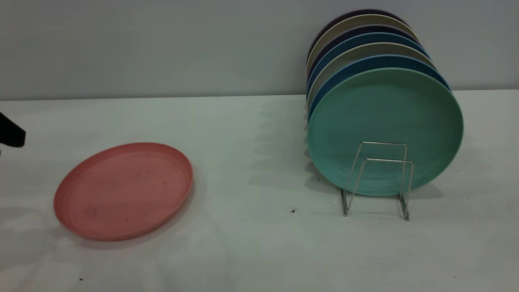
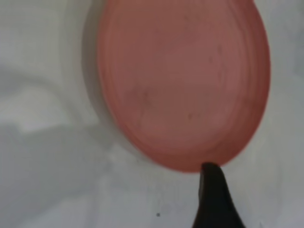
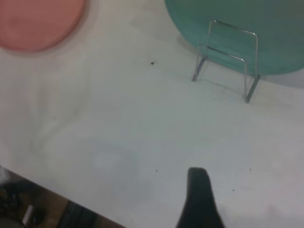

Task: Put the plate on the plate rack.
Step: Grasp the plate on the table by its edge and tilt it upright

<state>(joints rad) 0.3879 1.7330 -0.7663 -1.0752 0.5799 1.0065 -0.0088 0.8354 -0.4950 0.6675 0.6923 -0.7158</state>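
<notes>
The salmon-pink plate (image 1: 123, 190) lies flat on the white table at the left. It fills the upper middle of the left wrist view (image 2: 185, 80). My left gripper (image 1: 10, 132) shows as a black part at the far left edge, above and left of the plate; in its wrist view the gripper (image 2: 213, 197) hangs over the plate's rim, holding nothing. The silver wire plate rack (image 1: 379, 178) stands at the right, its front loops bare. My right gripper (image 3: 198, 199) hovers over bare table in front of the rack (image 3: 228, 61), out of the exterior view.
Several plates stand upright in the rack, the teal-green plate (image 1: 385, 125) foremost, blue and beige ones behind it. A grey wall runs behind the table. The table's near edge (image 3: 71, 197) shows in the right wrist view.
</notes>
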